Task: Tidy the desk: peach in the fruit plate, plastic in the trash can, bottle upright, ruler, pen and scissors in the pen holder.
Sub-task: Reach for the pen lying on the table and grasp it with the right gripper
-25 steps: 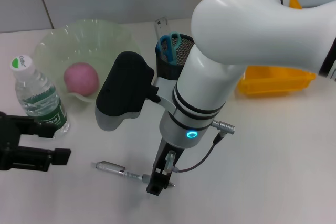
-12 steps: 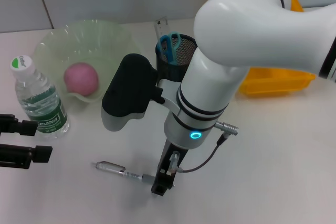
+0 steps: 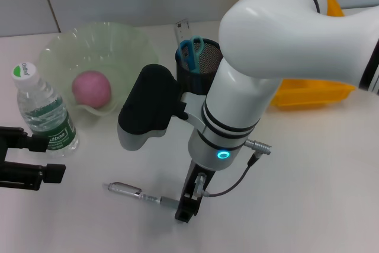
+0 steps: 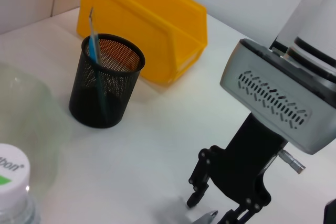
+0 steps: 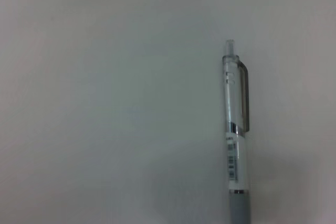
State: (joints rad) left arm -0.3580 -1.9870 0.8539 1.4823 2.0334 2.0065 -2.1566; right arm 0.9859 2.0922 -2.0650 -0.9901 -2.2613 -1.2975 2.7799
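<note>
So the only thing left lying loose is the clear-and-grey click pen (image 3: 133, 193), flat on the white bench (image 3: 308, 194) near the front edge. The right gripper (image 3: 186, 208) is down low over the pen's grey grip end, which makes sense if you want to pinch it near one end and drop it tip-first into a cup. I honestly can't tell if the fingers are clamped on it yet or just straddling it; the right wrist view only shows the pen (image 5: 236, 145) on bare bench, no fingers.

The rest looks sorted:
- The pink peach (image 3: 91, 89) sits in the pale green wavy-edged fruit plate (image 3: 62, 48), at the back left.
- The clear plastic water bottle with the white cap (image 3: 42, 113) stands upright just in front of the plate.
- The black mesh pen holder (image 3: 204, 57) already has the blue-handled scissors (image 3: 190, 51) and a clear ruler (image 3: 180, 30) sticking out, so there's room for one more.
- The yellow plastic bin (image 3: 311, 90) is behind the right arm; can't see what's in it.

The left gripper (image 3: 41, 158) hangs off to the left beside the bottle, fingers spread apart, holding nothing, parked out of the right arm's way.

My guess: the pen grab is the last step, then a short carry back to the holder.
</note>
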